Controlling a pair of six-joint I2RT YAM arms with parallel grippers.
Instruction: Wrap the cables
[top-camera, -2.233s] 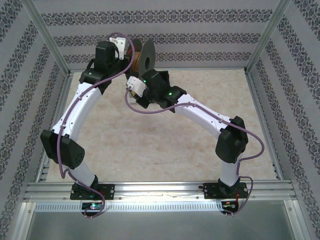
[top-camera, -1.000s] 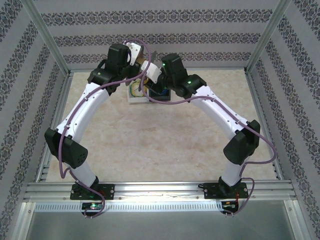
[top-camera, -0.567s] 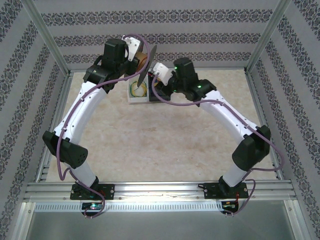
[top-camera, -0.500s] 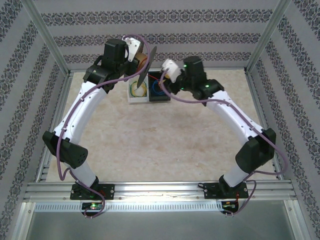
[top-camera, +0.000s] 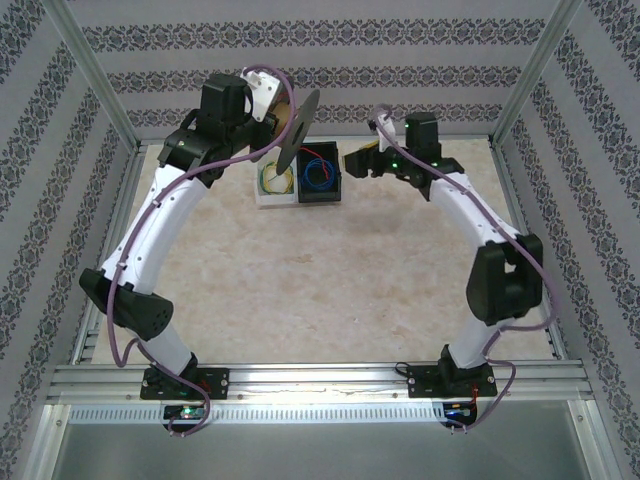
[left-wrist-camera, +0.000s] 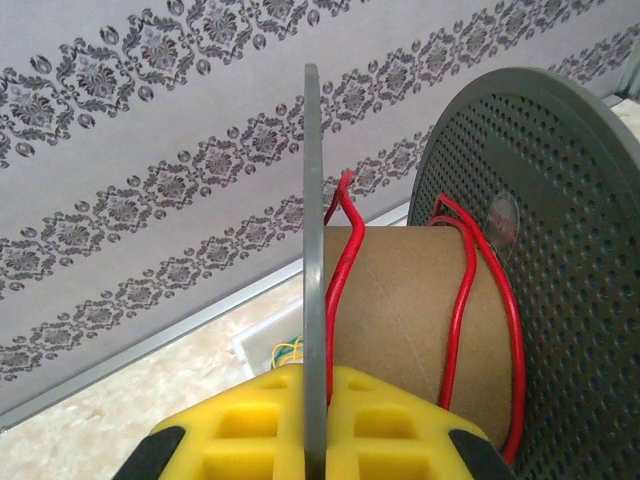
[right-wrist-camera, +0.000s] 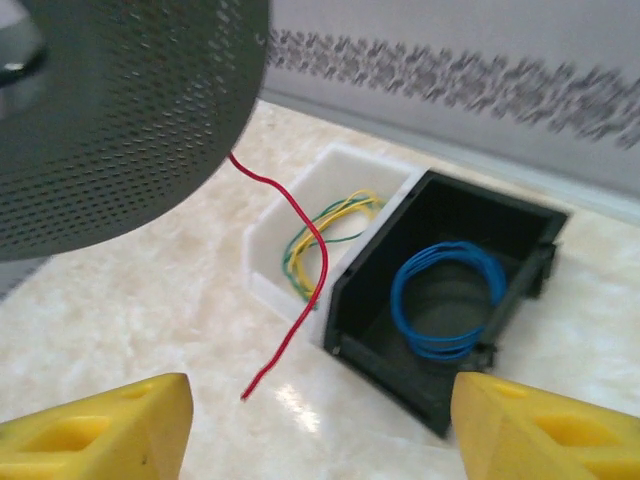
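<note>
Left wrist: one spool, cardboard core between two grey flanges, the right-hand one perforated. Left tool is clamped tight on the thin edge of the near flange, a yellow pad on each side of it. One red wire lies on the core in a few loose turns, some against the gripped flange, some against the perforated one.

Right wrist: right tool has its two yellow fingertips spread wide, nothing between them. The perforated flange is at upper left. From under the spool the wire's free tail hangs down, its end loose well above the surface. Below the spool are two bins side by side and touching: one white bin with one yellow-green coil, one black bin with one blue coil.

Top: spool is held up over the white bin; right tool is to the right of the spool, apart from it, beside the black bin.
</note>
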